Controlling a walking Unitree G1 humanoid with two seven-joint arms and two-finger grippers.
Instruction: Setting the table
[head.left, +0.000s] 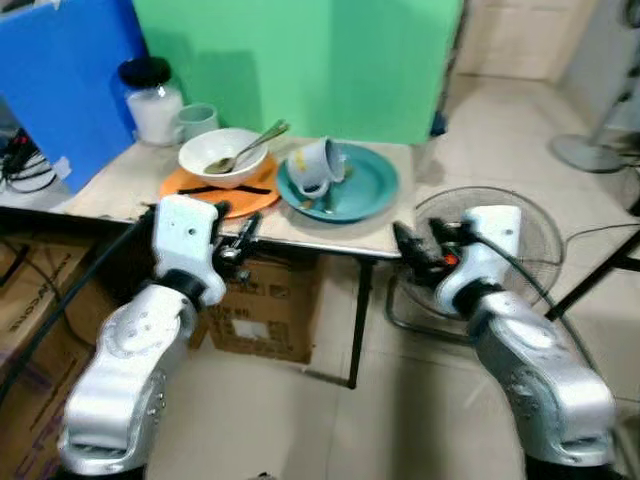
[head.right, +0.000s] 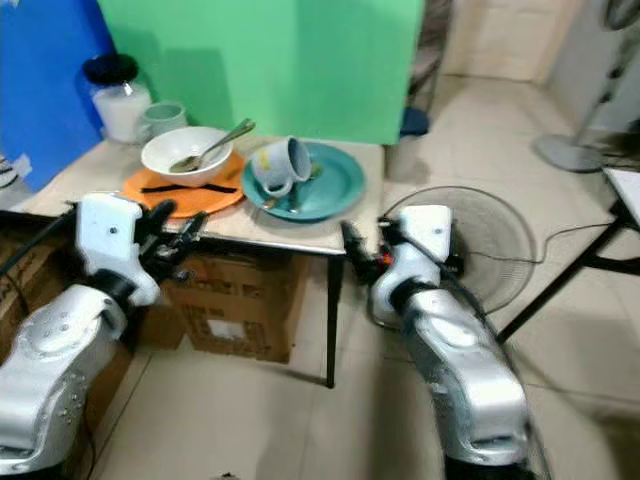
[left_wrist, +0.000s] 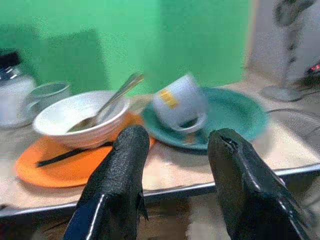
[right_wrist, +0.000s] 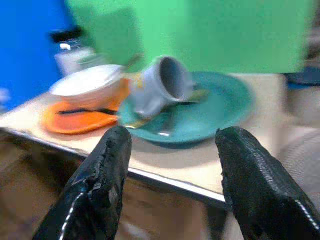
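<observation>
A small table (head.left: 350, 235) holds a white bowl (head.left: 222, 156) with a spoon (head.left: 250, 145) in it, set on an orange plate (head.left: 190, 190) with black chopsticks (head.left: 225, 189). Beside it a grey-blue mug (head.left: 318, 166) lies tipped on a teal plate (head.left: 370, 185). My left gripper (head.left: 243, 243) hovers open at the table's front edge, below the orange plate. My right gripper (head.left: 415, 250) is open, just off the table's front right corner. Both hold nothing.
A white jar with a black lid (head.left: 152, 100) and a pale green cup (head.left: 196, 121) stand at the table's back left, before blue and green boards. A cardboard box (head.left: 262, 305) sits under the table. A floor fan (head.left: 505, 235) lies right of the table.
</observation>
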